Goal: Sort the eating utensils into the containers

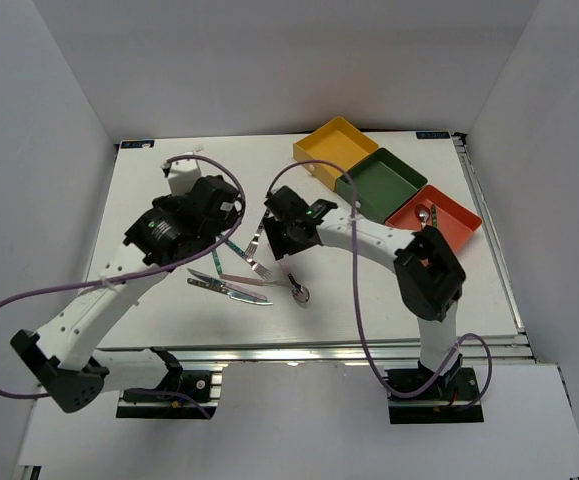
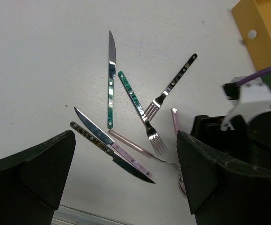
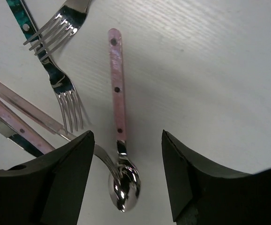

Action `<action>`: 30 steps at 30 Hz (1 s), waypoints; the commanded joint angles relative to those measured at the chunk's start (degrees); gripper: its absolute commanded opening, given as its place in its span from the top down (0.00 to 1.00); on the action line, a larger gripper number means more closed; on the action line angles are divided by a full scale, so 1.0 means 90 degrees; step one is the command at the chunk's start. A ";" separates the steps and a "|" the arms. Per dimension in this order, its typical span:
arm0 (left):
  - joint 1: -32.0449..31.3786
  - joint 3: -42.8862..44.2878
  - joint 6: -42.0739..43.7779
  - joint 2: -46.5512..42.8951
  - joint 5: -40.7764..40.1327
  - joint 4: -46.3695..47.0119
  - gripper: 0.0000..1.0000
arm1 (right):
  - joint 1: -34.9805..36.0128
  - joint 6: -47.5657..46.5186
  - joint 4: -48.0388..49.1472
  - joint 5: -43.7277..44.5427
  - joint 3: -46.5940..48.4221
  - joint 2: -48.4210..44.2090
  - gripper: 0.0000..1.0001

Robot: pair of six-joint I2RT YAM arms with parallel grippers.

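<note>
Bare white table (image 3: pixel 210 70) lies open beyond one finger of the right gripper (image 3: pixel 128 136). Two overlapping silver forks (image 3: pixel 60 79) crowd the other finger.

White table (image 1: pixel 479 285), grey walls (image 1: pixel 49 150).

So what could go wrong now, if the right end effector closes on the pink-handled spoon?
1. The right end effector is open over the pink-handled spoon, whose bowl seems to overlap a second spoon; both might lift or drag.
2. The fork has its tines close to one finger, which could catch them.
3. The spoon lies flat on the table, so the fingers may slip off.
</note>
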 commanded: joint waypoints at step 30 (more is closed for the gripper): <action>0.0016 -0.0951 0.0276 -0.0958 0.0078 0.0374 0.02 | -0.1711 -0.1255 -0.0502 0.1316 0.0283 -0.0792 1.00</action>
